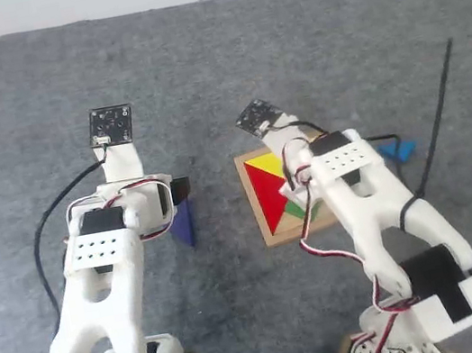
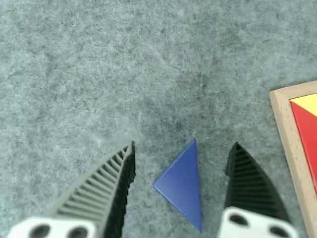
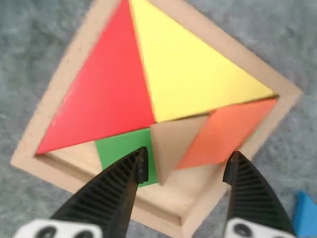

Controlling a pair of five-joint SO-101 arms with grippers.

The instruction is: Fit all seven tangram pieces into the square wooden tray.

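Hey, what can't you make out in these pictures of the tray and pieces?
High view: the right arm covers the right side of the tray and the pieces there.
High view: the left arm hides part of the dark blue triangle.
Right wrist view: the light blue piece is cut off by the edge, shape unclear.
Left wrist view: the tray runs off the edge.

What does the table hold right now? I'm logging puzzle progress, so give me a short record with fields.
Tray: square wooden tray on the grey mat, below the right gripper
In tray: red triangle, yellow triangle, orange piece, green piece
Outside tray: dark blue triangle on the mat below the left gripper; light blue piece beside the tray
Grippers: both open, holding nothing
Tray floor: partly bare
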